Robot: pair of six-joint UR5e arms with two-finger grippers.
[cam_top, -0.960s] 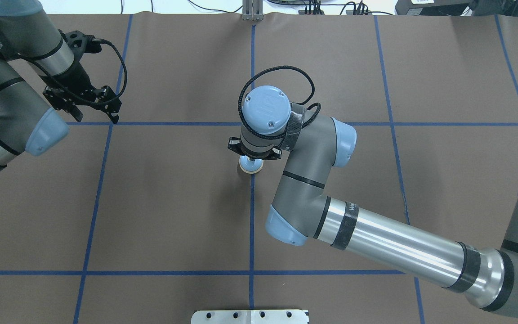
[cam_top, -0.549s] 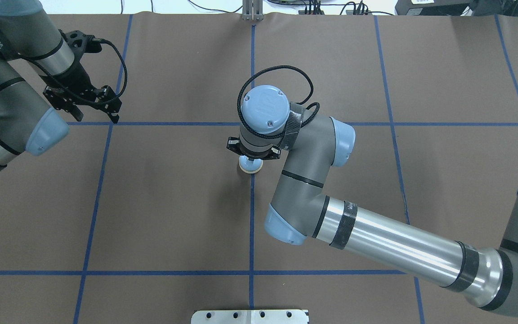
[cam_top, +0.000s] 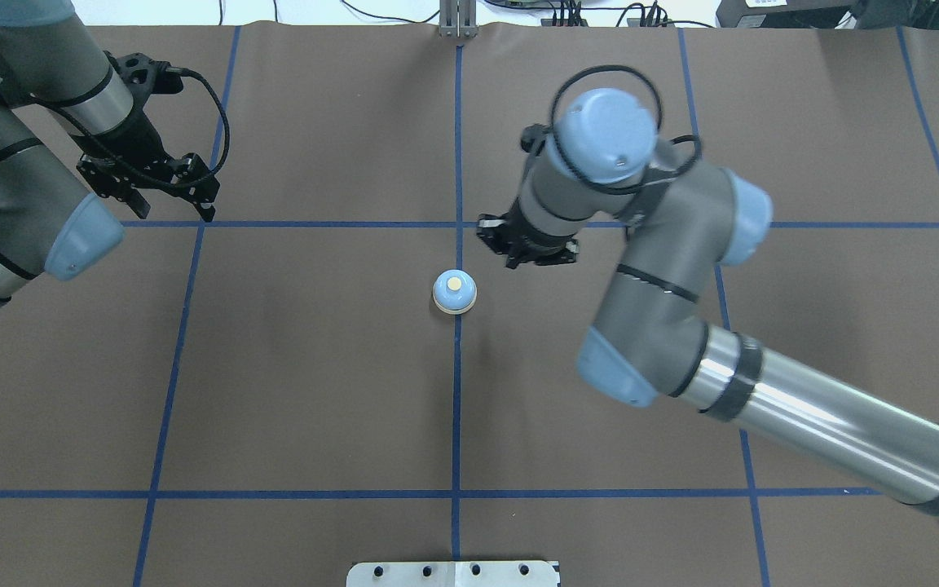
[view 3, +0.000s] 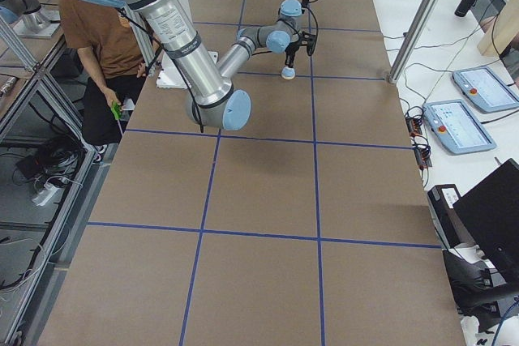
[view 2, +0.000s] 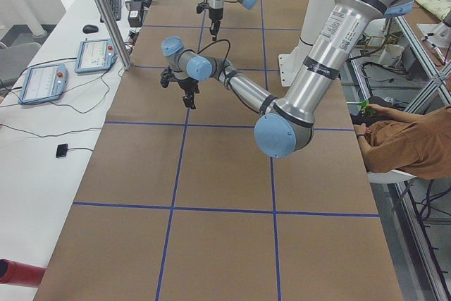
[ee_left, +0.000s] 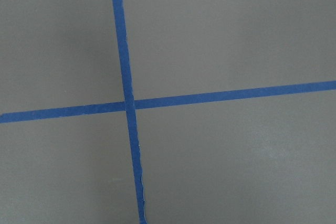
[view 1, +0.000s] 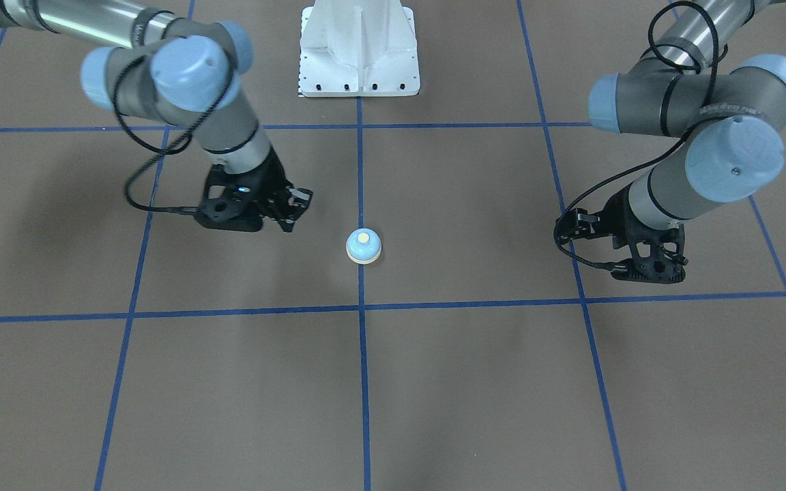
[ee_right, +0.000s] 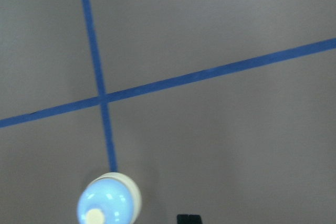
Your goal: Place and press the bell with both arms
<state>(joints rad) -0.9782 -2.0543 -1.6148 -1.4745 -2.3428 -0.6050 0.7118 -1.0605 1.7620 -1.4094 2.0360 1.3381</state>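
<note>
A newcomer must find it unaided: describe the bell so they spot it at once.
On the brown table, follow the middle blue tape line. The bell stands on it, just robot-side of the far crossing, near the right hand. Nothing else there is small and round: light-blue dome, cream button.

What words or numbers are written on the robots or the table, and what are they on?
Nothing reads clearly.
White lettering on the left arm: too blurred to read.
White lettering on the right arm: too small to read.
The bell and the table: no writing, only blue tape lines.
</note>
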